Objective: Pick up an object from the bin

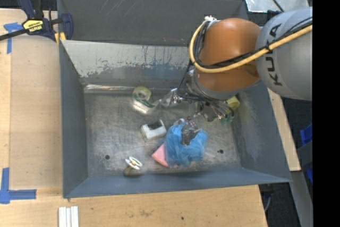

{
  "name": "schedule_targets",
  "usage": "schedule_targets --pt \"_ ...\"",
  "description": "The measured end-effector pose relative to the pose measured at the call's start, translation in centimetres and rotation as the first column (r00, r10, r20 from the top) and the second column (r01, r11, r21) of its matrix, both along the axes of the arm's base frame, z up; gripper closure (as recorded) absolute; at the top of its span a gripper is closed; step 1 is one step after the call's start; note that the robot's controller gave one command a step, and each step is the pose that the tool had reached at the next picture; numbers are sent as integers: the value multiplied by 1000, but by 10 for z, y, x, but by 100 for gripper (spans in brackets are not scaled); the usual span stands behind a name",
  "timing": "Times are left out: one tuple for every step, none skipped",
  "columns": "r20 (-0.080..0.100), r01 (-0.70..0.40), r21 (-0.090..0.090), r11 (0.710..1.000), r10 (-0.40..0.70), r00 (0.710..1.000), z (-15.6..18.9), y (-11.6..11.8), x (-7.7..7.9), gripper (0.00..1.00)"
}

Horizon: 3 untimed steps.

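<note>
Since the blue crumpled thing [178, 151] — cloth or thin plastic, I cannot say which — lies toward the near wall of the bin [74, 114], right of the middle and directly under the gripper [187, 134], I judge it light, soft and shapeless; a raised fold on top gives the best hold. Whether the gripper is parted or closed I cannot tell. A pink piece [159, 156] touches its left edge.

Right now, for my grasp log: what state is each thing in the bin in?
Pincer, down at the blue wad's top.
Blue wad, crumpled, front right.
Pink piece, lying against the wad's left edge.
White block, lying loose, left of the wad.
Tape roll, at the back, untouched.
Yellow-green thing, partly hidden, far right.
Small bit, lying alone at the front.
</note>
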State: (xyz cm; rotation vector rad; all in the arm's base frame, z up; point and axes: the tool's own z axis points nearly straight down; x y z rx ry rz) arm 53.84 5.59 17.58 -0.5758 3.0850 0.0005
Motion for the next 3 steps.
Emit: schedule_targets --pt "7 14 1 1000 -14 1000 -49 4 4 0" --pt "2 -100 1 995 100 995 -84 -7 -5 0" --pt "6 68 5 998 -68 998 -100 -19 -19 100"
